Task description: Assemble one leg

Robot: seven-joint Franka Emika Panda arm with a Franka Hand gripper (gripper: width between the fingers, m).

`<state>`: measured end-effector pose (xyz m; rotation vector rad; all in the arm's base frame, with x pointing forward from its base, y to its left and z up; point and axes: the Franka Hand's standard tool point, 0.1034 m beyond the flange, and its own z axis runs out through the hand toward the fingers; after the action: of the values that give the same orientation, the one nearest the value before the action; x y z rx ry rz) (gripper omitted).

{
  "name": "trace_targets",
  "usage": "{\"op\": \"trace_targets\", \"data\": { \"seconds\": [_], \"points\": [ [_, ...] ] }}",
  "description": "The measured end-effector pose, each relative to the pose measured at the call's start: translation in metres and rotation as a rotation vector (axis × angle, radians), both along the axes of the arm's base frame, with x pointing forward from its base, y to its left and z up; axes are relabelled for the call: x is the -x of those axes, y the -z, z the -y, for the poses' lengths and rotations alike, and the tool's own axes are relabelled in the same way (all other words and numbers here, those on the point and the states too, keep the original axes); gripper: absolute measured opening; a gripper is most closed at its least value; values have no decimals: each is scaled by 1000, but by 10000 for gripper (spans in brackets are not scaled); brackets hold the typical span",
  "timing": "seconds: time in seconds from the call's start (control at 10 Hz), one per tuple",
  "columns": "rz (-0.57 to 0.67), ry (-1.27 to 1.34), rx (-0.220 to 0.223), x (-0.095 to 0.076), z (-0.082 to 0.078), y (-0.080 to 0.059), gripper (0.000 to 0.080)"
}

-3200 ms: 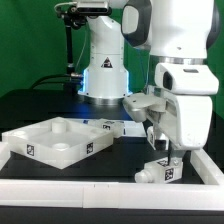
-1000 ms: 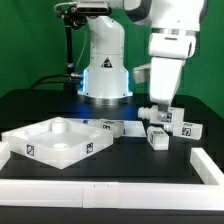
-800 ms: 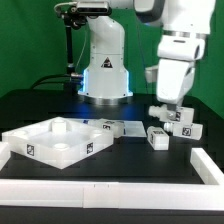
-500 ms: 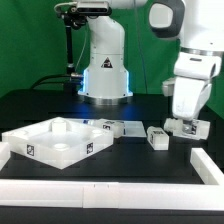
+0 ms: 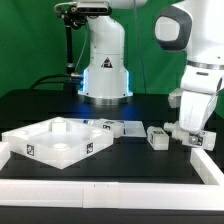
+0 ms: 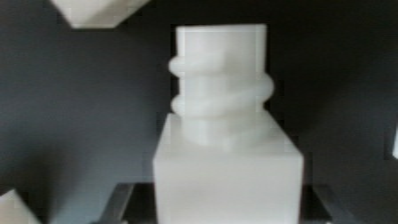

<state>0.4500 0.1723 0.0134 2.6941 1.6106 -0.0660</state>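
Observation:
My gripper is at the exterior view's right, low over the black table, shut on a small white leg with square tag stickers. In the wrist view the held leg fills the middle and runs away from the gripper, with a dark finger on each side of it. A second leg lies on the table just to the left of the held one. One more leg lies behind the tray.
The large white square tray-like part with a raised rim sits at the exterior view's left. A white raised border runs along the table's front. The robot base stands at the back. Another white part shows in the wrist view.
The gripper has moved to the exterior view's right, carrying the leg with it. The second leg and the tray have stayed in place.

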Motion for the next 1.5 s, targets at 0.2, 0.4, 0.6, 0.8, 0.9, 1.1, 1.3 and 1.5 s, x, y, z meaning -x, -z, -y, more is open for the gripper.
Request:
{"op": "trace_targets", "data": {
  "seconds": [0.2,0.4,0.6,0.8,0.9,1.1,1.3,1.5],
  "points": [
    [-5,3,2,1,4,2,282],
    [-5,2,1,1,3,2,405],
    [-6,2,4,1,4,1,615],
    [-40,8,54,-1,23,-30,643],
    [-57,30,66,-5,36,-48,648],
    [-40,-25,69,-8,67,-69,649],
    [-49,-60,51,-14,110,-71,649],
    [-46,-63,49,-15,108,-72,649]
  ]
}}
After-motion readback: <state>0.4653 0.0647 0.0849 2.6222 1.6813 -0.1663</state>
